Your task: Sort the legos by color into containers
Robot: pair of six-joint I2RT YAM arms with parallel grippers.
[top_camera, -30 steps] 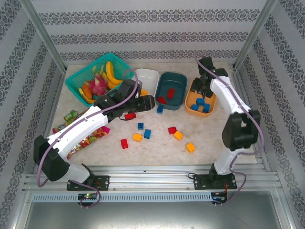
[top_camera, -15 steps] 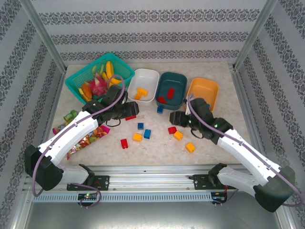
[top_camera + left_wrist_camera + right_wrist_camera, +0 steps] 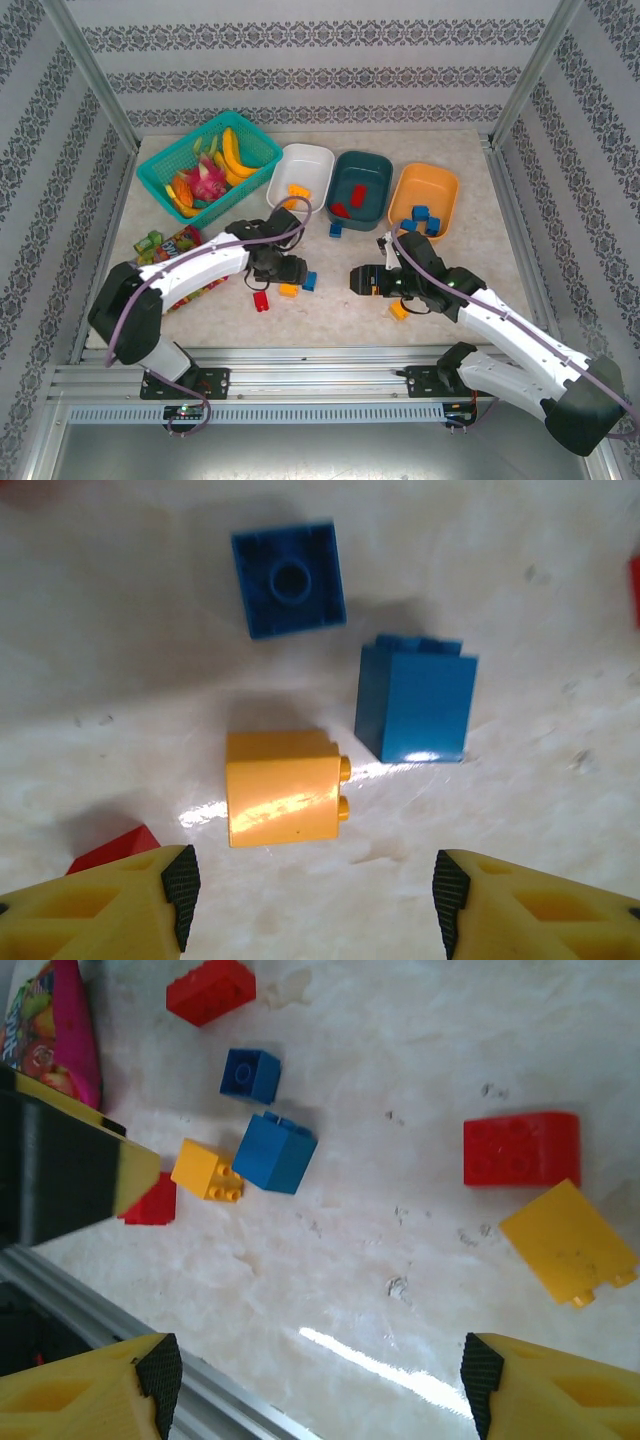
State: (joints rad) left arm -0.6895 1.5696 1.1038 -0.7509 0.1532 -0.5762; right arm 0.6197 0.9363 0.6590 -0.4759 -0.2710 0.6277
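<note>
Three tubs stand in a row at the back of a pale, marbled table (image 3: pixel 470 160), which is boxed in by an aluminium frame and walls papered in grey patterned stripes. At far left sits a turquoise basket (image 3: pixel 163 163) of toy fruit, with snack packets (image 3: pixel 170 243) lying in front of it.

The left gripper (image 3: pixel 295 272) hangs low over the table, spread wide with nothing between its fingers (image 3: pixel 180 880). Four bricks show under its wrist camera. A yellow brick (image 3: pixel 283 787) is nearest and a tall blue brick (image 3: pixel 415 705) lies just beside it. A flat blue brick (image 3: pixel 290 577) lies farther off, and a red brick (image 3: pixel 110 848) shows only as a corner, cut off by a finger.

The white tub (image 3: pixel 310 165) holds two yellow pieces. The teal tub (image 3: pixel 340 172) holds two red ones, and a lone blue brick (image 3: pixel 335 230) lies on the table against its front. The orange tub (image 3: pixel 430 185) holds a few blue ones, bunched too closely to count.

The right gripper (image 3: pixel 355 280) is likewise parted and empty, above bare table. Seven loose bricks can be counted from its wrist camera: three red, two blue and two yellow. One of the red ones is partly behind the other arm's finger. From above, the right arm half covers a yellow piece (image 3: pixel 397 310).
</note>
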